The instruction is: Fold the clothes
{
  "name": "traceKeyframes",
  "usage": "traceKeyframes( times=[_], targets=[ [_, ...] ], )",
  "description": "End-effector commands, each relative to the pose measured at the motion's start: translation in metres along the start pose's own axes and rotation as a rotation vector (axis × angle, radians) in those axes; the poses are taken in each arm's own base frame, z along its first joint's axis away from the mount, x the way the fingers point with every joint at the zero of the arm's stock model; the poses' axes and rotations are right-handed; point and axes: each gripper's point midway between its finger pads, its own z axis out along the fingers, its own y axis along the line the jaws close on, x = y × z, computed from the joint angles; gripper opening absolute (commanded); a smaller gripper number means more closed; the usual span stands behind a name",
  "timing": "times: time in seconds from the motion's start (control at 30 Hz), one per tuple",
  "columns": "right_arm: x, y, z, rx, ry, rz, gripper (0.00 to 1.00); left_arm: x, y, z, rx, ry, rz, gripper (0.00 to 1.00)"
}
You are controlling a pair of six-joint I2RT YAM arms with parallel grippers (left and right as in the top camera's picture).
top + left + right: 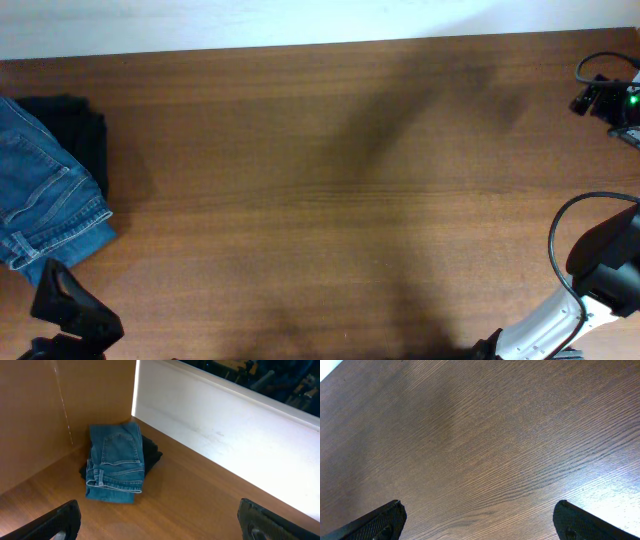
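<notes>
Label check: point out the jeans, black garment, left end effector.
jeans [119,450], left wrist view, back-pocket panel on top.
black garment [152,454], left wrist view, edge showing beside the jeans.
left end effector [158,512], left wrist view, midway between its fingertips.

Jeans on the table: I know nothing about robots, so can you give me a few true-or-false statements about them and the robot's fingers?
1. The jeans lie folded. True.
2. The jeans rest directly on the wood, alone. False: they lie on top of a black garment.
3. The left fingers grip the jeans. False: they are spread apart, holding nothing, short of the jeans.
4. The right fingers are open over the wooden table. True.
</notes>
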Motion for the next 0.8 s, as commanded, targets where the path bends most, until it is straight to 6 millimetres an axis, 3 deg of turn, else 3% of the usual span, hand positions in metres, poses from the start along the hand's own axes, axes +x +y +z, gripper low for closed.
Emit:
traceKeyframes(
  times=[0.0,0.33,0.77],
  targets=[
    [-0.001,0.0,-0.003,0.004,-0.007,-0.005,0.99,0.001,0.0,0.003,0.006,0.012,0.017,1.0],
    [-0.001,0.0,-0.003,0.004,-0.007,-0.005,0.99,-0.002,0.003,0.021,0.0,0.057,0.007,1.0],
    [-0.001,0.0,-0.003,0.004,-0.007,-0.005,0.99,-0.006,0.012,0.058,-0.013,0.15,-0.016,1.0]
  ],
)
